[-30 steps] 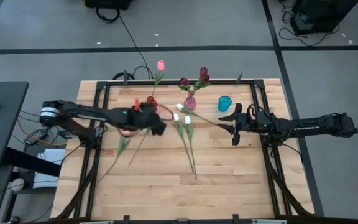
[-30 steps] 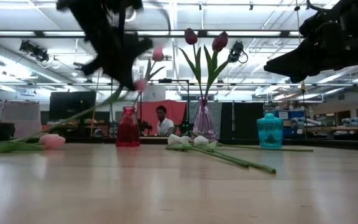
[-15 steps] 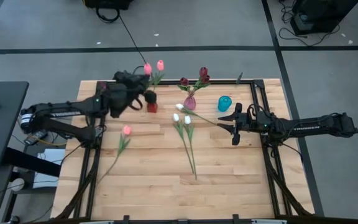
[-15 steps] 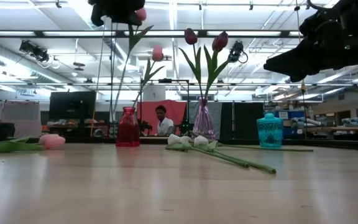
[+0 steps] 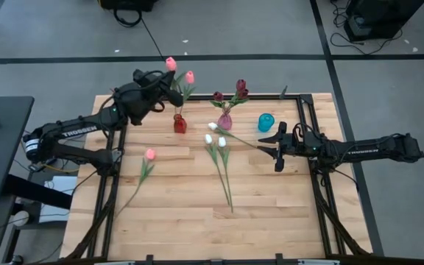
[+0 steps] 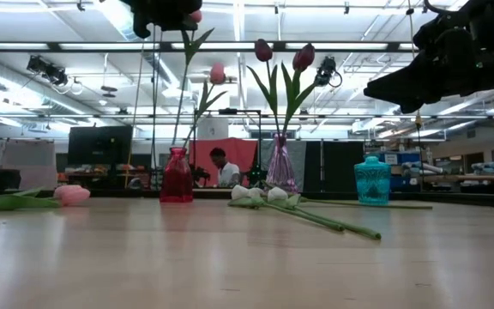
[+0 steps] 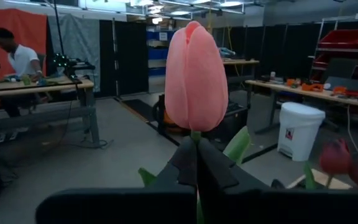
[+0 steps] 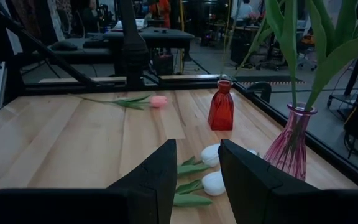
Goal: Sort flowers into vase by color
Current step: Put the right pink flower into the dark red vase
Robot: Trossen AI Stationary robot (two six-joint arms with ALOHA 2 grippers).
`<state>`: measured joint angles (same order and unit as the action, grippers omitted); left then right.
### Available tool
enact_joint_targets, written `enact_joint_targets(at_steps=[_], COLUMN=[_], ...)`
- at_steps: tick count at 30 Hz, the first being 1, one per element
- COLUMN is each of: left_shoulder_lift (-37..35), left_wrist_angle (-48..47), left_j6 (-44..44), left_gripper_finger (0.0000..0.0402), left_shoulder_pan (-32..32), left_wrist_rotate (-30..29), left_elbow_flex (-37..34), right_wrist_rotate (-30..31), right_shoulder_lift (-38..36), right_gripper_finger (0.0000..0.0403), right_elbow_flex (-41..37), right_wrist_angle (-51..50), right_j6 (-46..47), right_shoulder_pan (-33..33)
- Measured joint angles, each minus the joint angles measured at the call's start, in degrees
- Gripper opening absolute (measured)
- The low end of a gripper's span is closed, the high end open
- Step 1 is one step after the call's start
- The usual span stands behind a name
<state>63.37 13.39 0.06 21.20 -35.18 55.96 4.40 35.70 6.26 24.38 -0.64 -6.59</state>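
My left gripper is high above the table's far left part, shut on a pink tulip. Its stem hangs down to the mouth of the red vase, which holds another pink tulip. The purple vase holds dark red tulips. Three white tulips and one pink tulip lie on the table. My right gripper hovers open right of the white tulips. My left gripper pinches the pink tulip's stem just below the head between its two fingers. The fingers lie across the stem. The tulip stands upright, head above the fingers, lifted clear of the table, and its long stem hangs down toward the red vase's mouth.
A teal vase stands right of the purple vase, near my right gripper. The near half of the table holds only stem ends. A person sits in the room beyond the far edge.
My left gripper has risen from the table's middle left and swung toward the far edge, carrying the pink tulip. The tulip has come off the table and turned upright, and its stem's lower end has come over the red vase. The right arm kept still.
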Motion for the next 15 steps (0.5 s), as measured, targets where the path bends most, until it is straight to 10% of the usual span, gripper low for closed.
enact_joint_targets(at_steps=[15], left_shoulder_lift=[5.20], left_wrist_angle=[-1.57], left_j6=[-0.61], left_gripper_finger=[0.0000], left_shoulder_pan=[1.56], left_wrist_rotate=[1.02], left_elbow_flex=[0.02], right_wrist_rotate=[0.00], right_shoulder_lift=[0.02], right_gripper_finger=[0.0133], right_elbow_flex=[0.00], right_wrist_angle=[-0.16], right_j6=[-0.20], right_shoulder_pan=[0.00])
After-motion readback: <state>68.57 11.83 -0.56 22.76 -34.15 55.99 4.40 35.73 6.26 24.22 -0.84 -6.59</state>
